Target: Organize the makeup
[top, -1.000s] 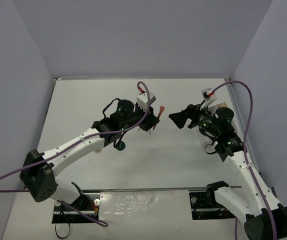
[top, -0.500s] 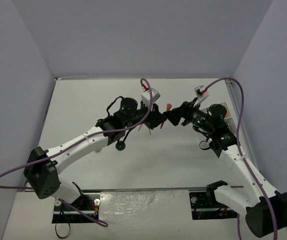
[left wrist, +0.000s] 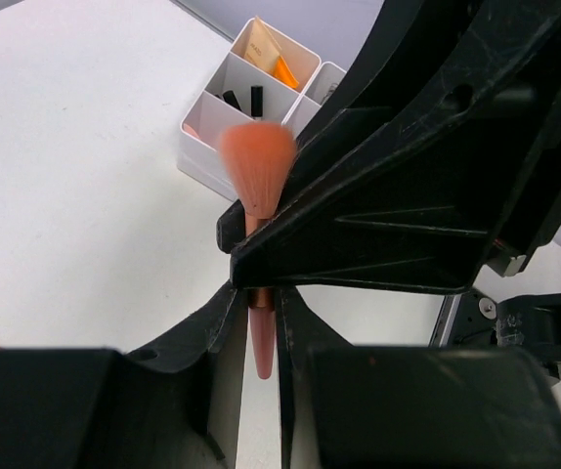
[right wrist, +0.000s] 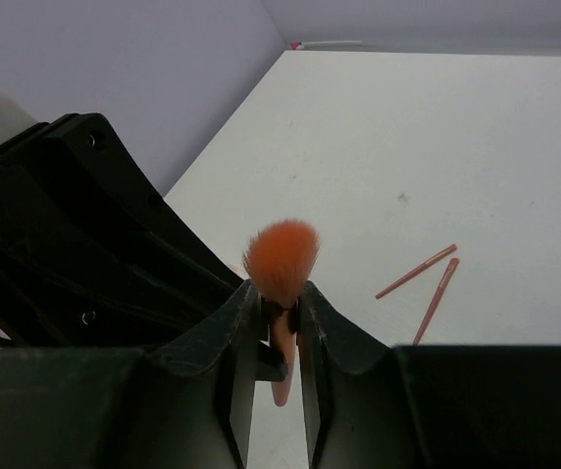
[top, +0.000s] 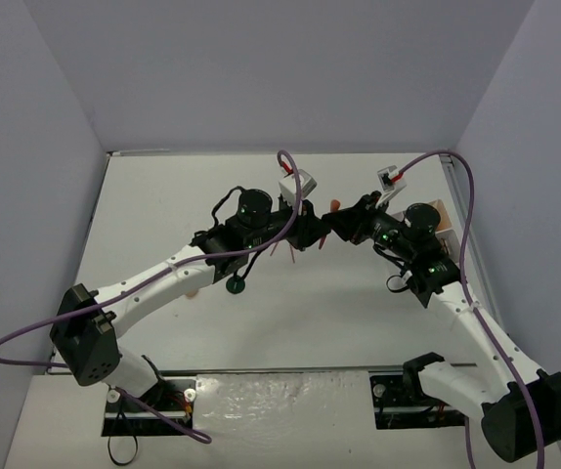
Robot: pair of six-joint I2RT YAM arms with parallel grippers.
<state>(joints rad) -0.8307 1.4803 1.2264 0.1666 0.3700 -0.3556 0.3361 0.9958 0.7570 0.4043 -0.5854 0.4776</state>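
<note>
An orange-bristled makeup brush (top: 333, 206) with a pink handle is held in mid-air between both arms over the table's middle. My left gripper (left wrist: 259, 305) is shut on the brush's handle (left wrist: 261, 342). My right gripper (right wrist: 279, 305) is shut on the same brush (right wrist: 280, 256), just below the bristles. In the top view the left gripper (top: 312, 234) and right gripper (top: 338, 227) touch tip to tip. Two pink pencils (right wrist: 417, 271) lie on the table beyond. A dark-green disc (top: 236, 285) lies beside the left arm.
The white compartment tray (left wrist: 206, 123) stands at the right side of the table, holding an orange packet (left wrist: 282, 70) and dark sticks (left wrist: 256, 98); it is partly hidden by the right arm in the top view (top: 446, 211). A beige piece (top: 194, 291) lies under the left forearm.
The right arm swung left to meet the left gripper, and its jaws went from wide open to shut around the brush. The left gripper moved slightly right, still holding the brush.
</note>
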